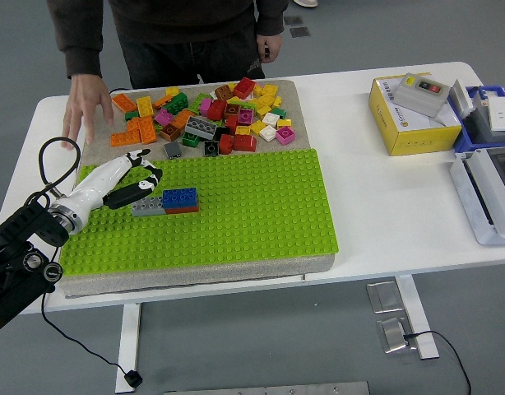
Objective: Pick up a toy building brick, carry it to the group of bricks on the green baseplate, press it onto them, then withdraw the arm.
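A small group of bricks sits on the green baseplate toward its left: a grey brick beside a blue brick stacked on a red one. My left hand hovers just up and left of the grey brick, fingers relaxed and holding nothing. A pile of loose bricks in many colours lies on the beige mat behind the baseplate. My right arm is out of view.
A person stands at the far side, one hand resting at the mat's far left corner. A yellow box with a grey switch unit stands at the right, with blue and white trays at the right edge.
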Controlling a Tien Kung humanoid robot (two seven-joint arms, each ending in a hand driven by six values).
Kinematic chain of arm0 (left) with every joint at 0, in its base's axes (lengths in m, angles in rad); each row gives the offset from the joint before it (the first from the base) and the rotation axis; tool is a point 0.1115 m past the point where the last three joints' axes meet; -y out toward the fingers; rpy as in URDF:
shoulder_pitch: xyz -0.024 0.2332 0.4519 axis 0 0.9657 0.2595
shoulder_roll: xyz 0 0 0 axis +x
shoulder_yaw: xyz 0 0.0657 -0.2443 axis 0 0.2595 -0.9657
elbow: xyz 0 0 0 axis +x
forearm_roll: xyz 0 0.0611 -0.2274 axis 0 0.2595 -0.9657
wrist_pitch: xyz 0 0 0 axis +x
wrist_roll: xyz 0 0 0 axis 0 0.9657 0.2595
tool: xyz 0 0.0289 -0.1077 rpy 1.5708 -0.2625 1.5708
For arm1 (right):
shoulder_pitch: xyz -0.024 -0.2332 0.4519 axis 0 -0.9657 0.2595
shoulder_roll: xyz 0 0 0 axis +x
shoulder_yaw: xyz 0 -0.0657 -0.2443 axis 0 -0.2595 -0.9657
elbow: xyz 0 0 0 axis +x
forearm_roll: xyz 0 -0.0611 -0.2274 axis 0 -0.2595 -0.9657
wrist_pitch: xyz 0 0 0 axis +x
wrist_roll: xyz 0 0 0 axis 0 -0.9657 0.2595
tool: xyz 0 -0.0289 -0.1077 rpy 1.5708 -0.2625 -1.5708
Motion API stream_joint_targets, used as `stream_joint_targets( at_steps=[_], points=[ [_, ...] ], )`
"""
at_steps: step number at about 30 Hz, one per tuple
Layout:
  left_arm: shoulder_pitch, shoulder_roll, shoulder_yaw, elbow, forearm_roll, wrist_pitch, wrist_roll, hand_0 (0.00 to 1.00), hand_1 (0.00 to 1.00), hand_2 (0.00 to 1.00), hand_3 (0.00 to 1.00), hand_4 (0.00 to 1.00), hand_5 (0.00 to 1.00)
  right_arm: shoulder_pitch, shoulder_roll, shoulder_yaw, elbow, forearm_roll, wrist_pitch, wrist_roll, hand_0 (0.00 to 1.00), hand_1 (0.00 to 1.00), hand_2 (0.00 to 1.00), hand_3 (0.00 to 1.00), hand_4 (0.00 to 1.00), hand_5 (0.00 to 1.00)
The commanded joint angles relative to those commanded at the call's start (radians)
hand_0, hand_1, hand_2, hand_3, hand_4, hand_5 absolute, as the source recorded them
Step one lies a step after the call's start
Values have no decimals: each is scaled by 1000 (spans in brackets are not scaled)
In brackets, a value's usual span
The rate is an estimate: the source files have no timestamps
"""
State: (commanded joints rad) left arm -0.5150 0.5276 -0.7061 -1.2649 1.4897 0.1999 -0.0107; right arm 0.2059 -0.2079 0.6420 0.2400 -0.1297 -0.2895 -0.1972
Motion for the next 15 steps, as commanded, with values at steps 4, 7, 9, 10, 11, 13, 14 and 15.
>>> stream_joint_targets(
  at_steps=[4,7,9,10,11,13,14,15],
  points=[
    [78,13,-86,-46,-2,2,-30,998,998,998,643,521,895,-4,4,10,2,-21,-11,-11,642,563,669,662,512,998],
    [144,13,-156,-53,0,9,-60,998,992,981,656,520,887,-6,10,21,7,-48,-23,-29,641,566,671,664,509,998],
    [179,10,-193,-52,1,14,-72,998,992,981,656,520,887,-7,14,30,10,-66,-29,-40,641,566,671,664,509,998],
    [205,7,-221,-52,0,18,-84,998,992,981,656,520,887,-8,17,38,12,-80,-33,-50,641,566,671,664,509,998],
    [220,5,-237,-52,-1,20,-92,990,979,973,709,518,859,-10,20,41,13,-85,-35,-54,641,581,674,676,505,998],
    [262,1,-282,-53,-4,24,-111,990,979,973,709,518,859,-13,25,45,16,-92,-38,-62,641,581,674,676,505,998],
    [280,0,-303,-53,-4,25,-119,990,979,973,709,518,859,-14,28,44,17,-92,-39,-64,641,581,674,676,505,998],
    [290,0,-317,-52,-4,25,-125,990,979,973,709,518,859,-15,30,43,17,-93,-39,-65,641,581,674,676,505,998]
  ],
)
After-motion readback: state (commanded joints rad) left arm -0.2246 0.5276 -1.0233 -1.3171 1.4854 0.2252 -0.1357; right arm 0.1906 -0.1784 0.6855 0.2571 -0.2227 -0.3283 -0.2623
